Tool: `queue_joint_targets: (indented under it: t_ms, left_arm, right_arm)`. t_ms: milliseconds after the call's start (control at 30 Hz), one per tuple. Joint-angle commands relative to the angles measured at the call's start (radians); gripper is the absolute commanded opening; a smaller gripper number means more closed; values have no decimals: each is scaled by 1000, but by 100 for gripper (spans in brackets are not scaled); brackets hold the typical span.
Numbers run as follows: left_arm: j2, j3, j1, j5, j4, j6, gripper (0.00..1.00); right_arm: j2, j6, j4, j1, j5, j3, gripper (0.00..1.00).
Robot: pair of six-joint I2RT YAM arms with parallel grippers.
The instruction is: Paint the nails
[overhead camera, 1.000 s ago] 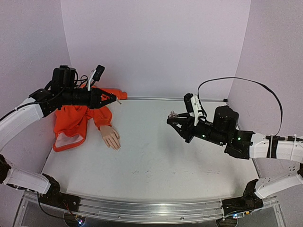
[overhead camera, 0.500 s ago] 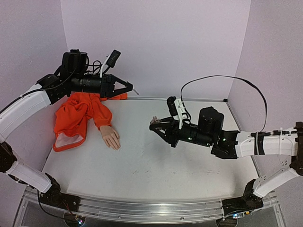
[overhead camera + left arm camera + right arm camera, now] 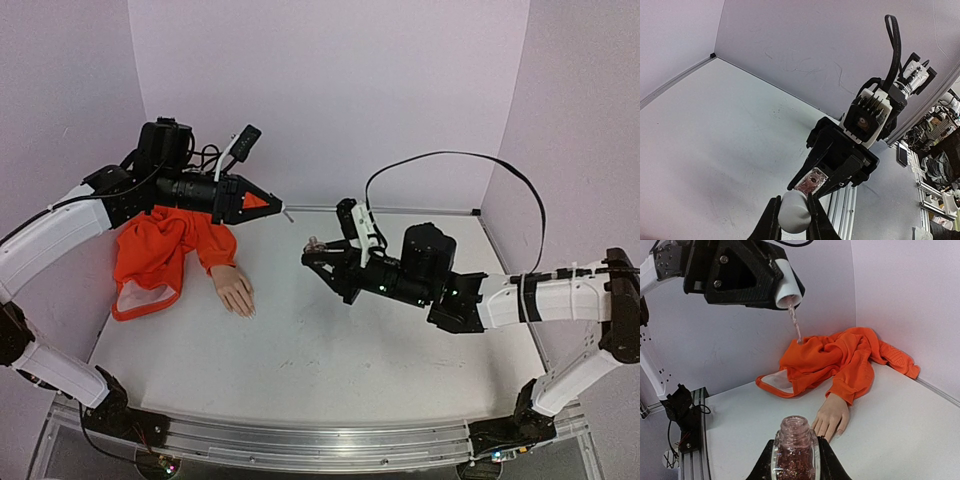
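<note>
The flesh-coloured mannequin hand [image 3: 235, 290] lies palm down on the table, its wrist in an orange sleeve [image 3: 165, 245]. Its nails [image 3: 823, 432] are tiny and pale, and they point toward the right wrist camera. My left gripper [image 3: 272, 203] is shut on a pale cap [image 3: 794, 214] whose thin brush [image 3: 796, 325] points down in the air, well above the table. My right gripper [image 3: 318, 250] is shut on an uncapped glass bottle [image 3: 795, 452] of pink glitter polish. It holds the bottle upright, a little below and to the right of the brush tip. The bottle also shows in the left wrist view [image 3: 811, 181].
The orange garment [image 3: 840, 357] is bunched in the back left corner against the lilac walls. The right arm's black cable [image 3: 440, 160] loops above its wrist. An aluminium rail [image 3: 300, 440] runs along the near table edge.
My right gripper has carried the bottle to the left, toward the left gripper. My left gripper has moved right with the cap and brush.
</note>
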Motion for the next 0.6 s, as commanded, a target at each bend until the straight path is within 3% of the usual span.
queue_joint_targets:
  t_ms: [0, 567]
  left_arm:
    - [1, 15, -5, 43, 20, -7, 0]
    - [23, 11, -12, 61, 19, -17, 0]
  right_arm:
    - [19, -71, 72, 5, 39, 85, 0]
    - [92, -154, 61, 5, 4, 157, 0]
